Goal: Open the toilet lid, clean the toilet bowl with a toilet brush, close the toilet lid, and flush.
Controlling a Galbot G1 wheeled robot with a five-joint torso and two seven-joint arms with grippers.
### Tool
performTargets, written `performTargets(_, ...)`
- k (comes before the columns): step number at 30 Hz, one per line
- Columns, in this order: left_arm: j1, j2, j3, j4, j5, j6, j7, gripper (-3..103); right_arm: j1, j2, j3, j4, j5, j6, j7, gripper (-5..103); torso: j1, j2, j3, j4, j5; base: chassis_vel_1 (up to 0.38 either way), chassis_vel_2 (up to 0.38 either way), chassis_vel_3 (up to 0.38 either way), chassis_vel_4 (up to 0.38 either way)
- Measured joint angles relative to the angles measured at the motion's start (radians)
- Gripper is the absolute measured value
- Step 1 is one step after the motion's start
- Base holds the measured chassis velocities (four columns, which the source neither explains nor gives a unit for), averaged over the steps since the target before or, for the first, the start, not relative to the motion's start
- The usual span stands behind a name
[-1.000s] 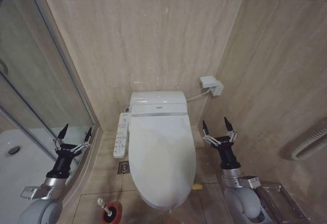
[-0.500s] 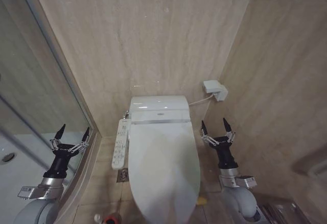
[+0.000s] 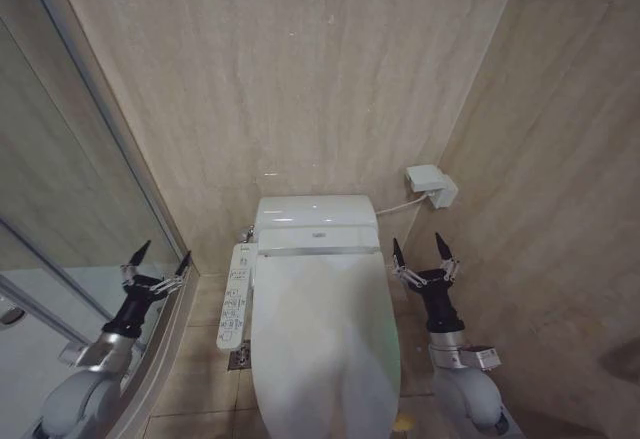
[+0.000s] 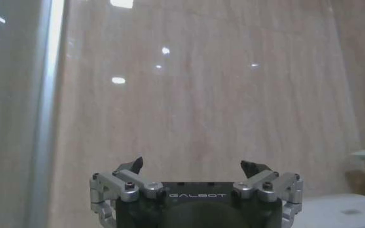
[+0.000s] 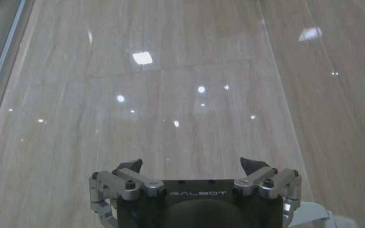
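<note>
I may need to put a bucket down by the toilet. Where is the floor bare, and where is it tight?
Bare tile lies between the toilet lid and the glass shower wall, below the side control panel; the left gripper hangs open at that glass. On the other side it is tight: the right gripper, open, stands between lid and side wall.

I am holding my left gripper (image 3: pixel 159 259) spread wide in the narrow gap between the glass shower wall (image 3: pixel 60 189) and the control panel (image 3: pixel 234 295). My right gripper (image 3: pixel 421 249), also spread, is hanging between the closed toilet lid (image 3: pixel 325 344) and the side wall (image 3: pixel 560 209).
</note>
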Motion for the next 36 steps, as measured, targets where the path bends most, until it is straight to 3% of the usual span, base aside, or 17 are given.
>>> performTargets(11, -0.404, 0.022, 0.275, 0.289, -0.048, -0.001, 0.024, 100, 0.014, 0.049, 0.006, -0.040, -0.021, -0.001, -0.005, 100, 0.001, 0.000, 0.000, 0.0005, 0.0003, 0.000, 0.000, 0.000, 0.000)
performTargets(13, -0.503, 0.002, 0.359, 0.387, -0.049, -0.005, 0.046, 100, 0.015, 0.058, 0.008, -0.045, -0.027, -0.002, -0.007, 100, 0.001, 0.000, 0.000, 0.0004, 0.0001, 0.000, 0.000, 0.000, 0.000)
performTargets(18, -0.644, -0.052, 0.466, 0.550, -0.054, -0.018, 0.098, 101, 0.017, 0.069, 0.010, -0.056, -0.034, -0.002, -0.010, 100, 0.001, 0.000, 0.000, 0.0000, 0.0002, 0.000, 0.000, 0.000, 0.000)
performTargets(22, -0.706, -0.077, 0.500, 0.641, -0.046, -0.025, 0.128, 101, 0.017, 0.070, 0.013, -0.061, -0.035, -0.002, -0.010, 100, 0.001, 0.000, 0.001, 0.0001, 0.0000, 0.000, 0.000, 0.000, 0.000)
performTargets(23, -0.742, -0.090, 0.517, 0.693, -0.036, -0.028, 0.141, 93, 0.017, 0.070, 0.016, -0.062, -0.035, -0.002, -0.010, 100, 0.001, 0.000, 0.000, 0.0003, 0.0002, 0.000, 0.000, 0.000, 0.000)
performTargets(24, -0.742, -0.090, 0.517, 0.693, -0.036, -0.028, 0.141, 93, 0.017, 0.070, 0.016, -0.062, -0.035, -0.002, -0.010, 100, 0.001, 0.000, 0.000, 0.0003, 0.0002, 0.000, 0.000, 0.000, 0.000)
performTargets(29, -0.817, -0.097, 0.550, 0.796, -0.022, -0.032, 0.211, 93, 0.032, 0.057, 0.015, -0.072, -0.031, -0.003, -0.010, 100, 0.001, 0.000, 0.000, -0.0002, 0.0001, 0.000, 0.000, 0.000, 0.000)
performTargets(30, -0.822, -0.092, 0.552, 0.805, -0.022, -0.034, 0.230, 68, 0.037, 0.054, 0.012, -0.074, -0.030, -0.003, -0.010, 100, 0.001, 0.000, 0.000, 0.0001, 0.0002, 0.000, 0.000, 0.000, 0.000)
performTargets(32, -0.844, -0.087, 0.558, 0.840, -0.015, -0.041, 0.291, 68, 0.041, 0.049, 0.009, -0.076, -0.028, -0.004, -0.010, 100, 0.001, 0.000, 0.000, 0.0013, 0.0002, 0.000, 0.000, 0.000, 0.000)
performTargets(33, -0.866, -0.088, 0.559, 0.876, -0.003, -0.050, 0.351, 68, 0.041, 0.046, 0.009, -0.076, -0.026, -0.004, -0.010, 100, 0.001, 0.000, 0.000, 0.0008, 0.0000, 0.000, 0.000, 0.000, 0.000)
performTargets(34, -0.866, -0.088, 0.559, 0.876, -0.003, -0.050, 0.351, 68, 0.041, 0.046, 0.009, -0.076, -0.026, -0.004, -0.010, 100, 0.001, 0.000, 0.000, 0.0008, 0.0000, 0.000, 0.000, 0.000, 0.000)
performTargets(36, -0.890, -0.087, 0.561, 0.916, 0.009, -0.059, 0.420, 68, 0.037, 0.042, 0.011, -0.074, -0.024, -0.004, -0.009, 100, 0.001, 0.000, 0.000, 0.0001, 0.0003, 0.000, 0.000, 0.000, 0.000)
